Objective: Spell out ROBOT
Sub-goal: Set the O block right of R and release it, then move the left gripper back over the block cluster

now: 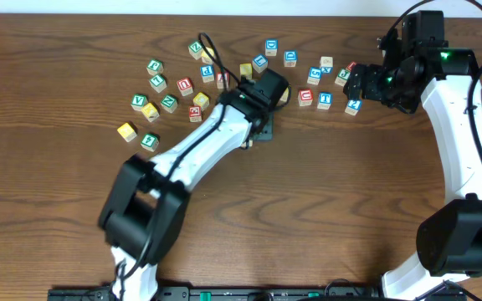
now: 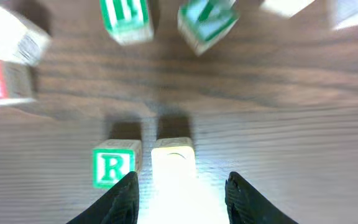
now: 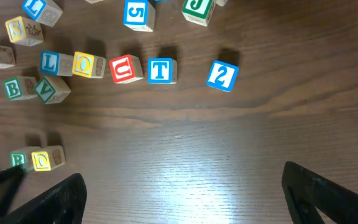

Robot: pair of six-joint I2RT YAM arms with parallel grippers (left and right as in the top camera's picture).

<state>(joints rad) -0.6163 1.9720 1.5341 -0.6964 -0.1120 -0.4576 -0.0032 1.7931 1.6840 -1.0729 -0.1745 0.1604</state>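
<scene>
A: Which step?
B: Second letter. The left gripper (image 2: 182, 179) has its jaws apart around the O cube (image 2: 173, 154), not pinching it. The cube is yellow and sits on the desk (image 2: 291, 143) just beside the R cube (image 2: 113, 165).
A: And the right gripper (image 3: 184, 177)?
B: Wide apart and empty. The next move probably calls for the B cube (image 3: 14, 88) set beside O. The T cube (image 3: 160, 70) comes later.

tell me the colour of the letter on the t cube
Blue, on a white face of the T cube; clearest in the right wrist view.
</scene>
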